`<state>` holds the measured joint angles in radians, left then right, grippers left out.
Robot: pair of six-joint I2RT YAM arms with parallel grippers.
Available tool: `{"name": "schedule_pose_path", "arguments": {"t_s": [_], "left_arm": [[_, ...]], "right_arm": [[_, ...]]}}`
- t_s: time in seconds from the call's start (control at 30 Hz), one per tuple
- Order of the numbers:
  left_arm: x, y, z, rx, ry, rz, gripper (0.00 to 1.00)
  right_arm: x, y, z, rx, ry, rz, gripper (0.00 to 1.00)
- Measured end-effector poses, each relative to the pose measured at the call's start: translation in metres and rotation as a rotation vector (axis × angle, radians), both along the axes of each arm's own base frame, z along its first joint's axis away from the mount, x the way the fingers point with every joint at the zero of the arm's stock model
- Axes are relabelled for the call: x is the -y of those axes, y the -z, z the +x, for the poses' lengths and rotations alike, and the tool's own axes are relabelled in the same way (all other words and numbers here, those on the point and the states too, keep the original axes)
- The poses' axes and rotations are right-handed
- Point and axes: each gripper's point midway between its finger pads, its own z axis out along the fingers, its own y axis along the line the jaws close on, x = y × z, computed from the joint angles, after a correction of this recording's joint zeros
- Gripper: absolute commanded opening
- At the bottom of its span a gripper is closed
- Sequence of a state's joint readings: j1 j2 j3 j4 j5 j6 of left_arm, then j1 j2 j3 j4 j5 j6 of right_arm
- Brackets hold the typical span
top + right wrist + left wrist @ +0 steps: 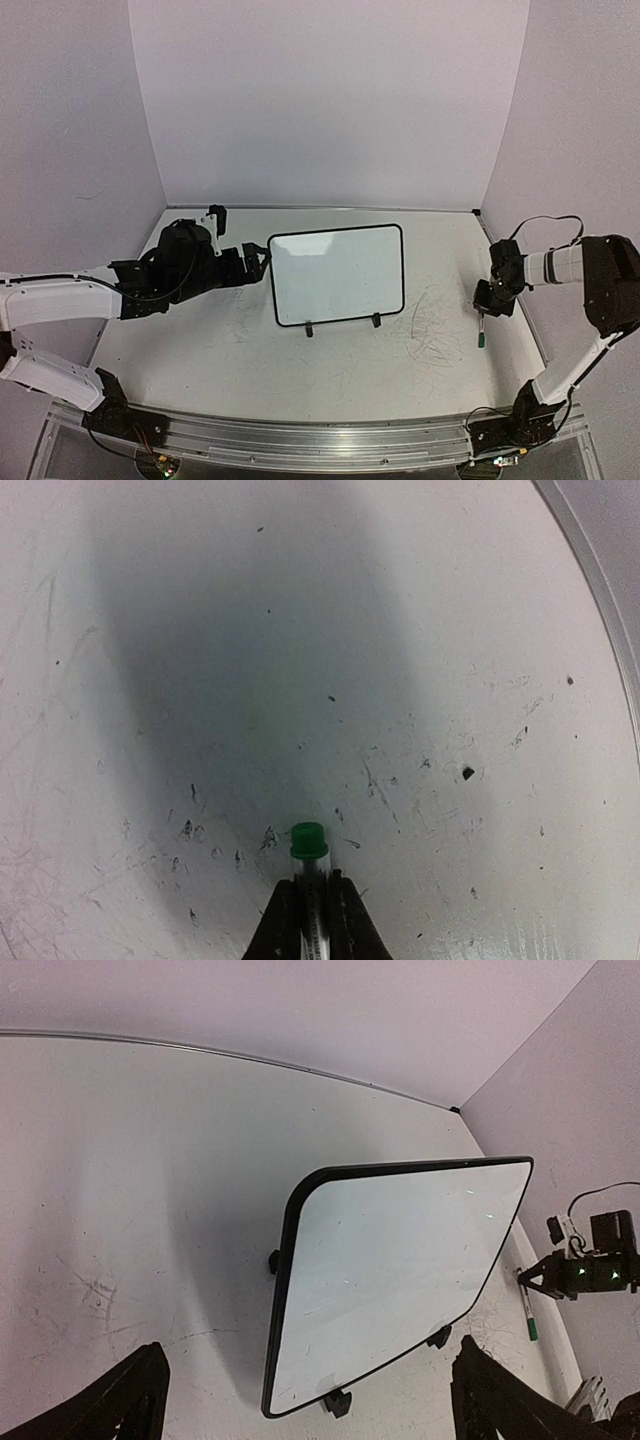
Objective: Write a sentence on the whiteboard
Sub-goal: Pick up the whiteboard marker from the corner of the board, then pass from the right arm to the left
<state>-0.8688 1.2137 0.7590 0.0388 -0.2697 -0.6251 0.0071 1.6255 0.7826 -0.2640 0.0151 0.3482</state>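
The right claw [310,888] was clamped on a green-capped marker [309,842], held over the scuffed table [230,350] near its right edge. The left claw [262,262] was spread wide just beside the left edge of the whiteboard [338,275], which was propped at mid-table.

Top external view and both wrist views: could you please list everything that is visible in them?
small rectangular black-bordered whiteboard: one, white, blank, standing on two black clip feet mid-table.
slim green-capped marker: one, in the right gripper at the table's right side, cap pointing at the table.
grey scribble marks: one patch, on the table right of the whiteboard.
scuffed white table: one, under everything.
left gripper: one, black, open, beside the whiteboard's left edge.
right gripper: one, black, shut on the marker.
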Motion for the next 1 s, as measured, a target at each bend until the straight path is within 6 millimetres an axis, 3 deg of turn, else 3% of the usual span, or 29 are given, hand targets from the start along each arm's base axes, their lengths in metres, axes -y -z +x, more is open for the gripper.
{"name": "schedule_pose_path", "arguments": {"t_s": [0.27,0.4,0.53,0.77,0.87,1.0], "left_arm": [[0.001,-0.005,-0.003,-0.002,0.016,-0.009,0.99],[0.004,-0.008,-0.006,-0.003,0.036,-0.021,0.99],[0.011,-0.018,-0.008,0.002,0.074,-0.047,0.95],[0.042,-0.035,-0.014,0.006,0.203,-0.119,0.89],[0.065,-0.040,-0.019,0.008,0.274,-0.131,0.89],[0.111,-0.048,-0.042,0.029,0.412,-0.143,0.87]], "right_arm": [[-0.004,-0.012,0.004,0.057,-0.020,0.019,0.00],[-0.017,-0.035,0.002,0.164,-0.063,0.082,0.00],[-0.042,-0.082,0.000,0.356,-0.146,0.199,0.00],[-0.088,-0.193,-0.011,0.759,-0.300,0.469,0.00],[-0.107,-0.233,-0.024,0.888,-0.347,0.626,0.00],[-0.144,-0.264,-0.043,0.959,-0.418,0.817,0.00]]}}
